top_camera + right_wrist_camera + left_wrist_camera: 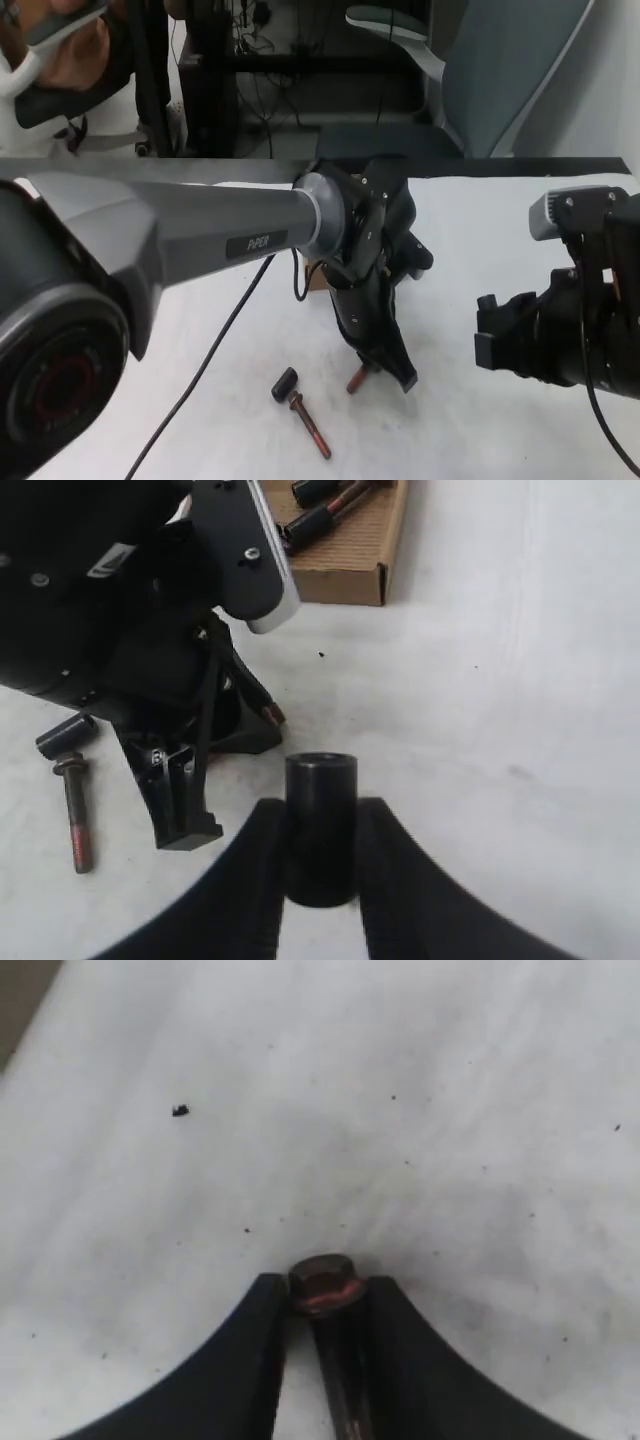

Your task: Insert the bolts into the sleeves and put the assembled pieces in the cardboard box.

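Both parts gripped, insertion not yet made, over the white worktop (480,430).
The cardboard box (345,565) already holds assembled pieces (320,515). Right tool (322,810) pinches a black sleeve (322,830); left tool (324,1295) pinches a coppery bolt (322,1275) below its head. Next, I judge, the bolt's tip must line up with the sleeve's bore.

A loose bolt (311,428) lies on the bench (480,420), a loose sleeve (284,383) at its head, both left of the left gripper (322,1295) and its second bolt (322,1278). Behind, pieces (320,515) lie in the box (345,555). The right gripper (321,815), with a second sleeve (321,830), is far right.
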### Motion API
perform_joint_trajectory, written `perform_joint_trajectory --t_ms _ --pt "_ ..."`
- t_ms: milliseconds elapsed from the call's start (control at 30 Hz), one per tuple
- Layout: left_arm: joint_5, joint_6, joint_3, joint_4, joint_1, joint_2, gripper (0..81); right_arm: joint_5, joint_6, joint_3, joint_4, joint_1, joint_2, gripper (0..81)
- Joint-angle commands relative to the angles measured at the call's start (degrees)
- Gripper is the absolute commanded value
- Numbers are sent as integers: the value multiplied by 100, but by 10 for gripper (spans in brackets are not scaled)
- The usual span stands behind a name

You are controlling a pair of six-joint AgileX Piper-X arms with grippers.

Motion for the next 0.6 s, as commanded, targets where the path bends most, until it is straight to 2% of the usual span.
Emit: perform_joint_trajectory --t_ms 0,167,367,433,567 --pt "535 -184 92 -300 8 -479 18 -125 -121 187 -470 -34 -247 6" --pt "955 -592 841 -1204 244 -1815 18 -682 53 762 -1370 6 -799 6" --pt "1280 -801 2649 -3510 334 -3648 18 -1198 -328 1647 -2691 602 -1148 6" --pt "1320 -943 3451 -4596 271 -4236 18 -1179 -468 2004 -3472 948 -1134 6" --pt "1378 -1694 4863 -6688 159 -4945 18 -564 -515 2470 -4698 1481 -1135 6"
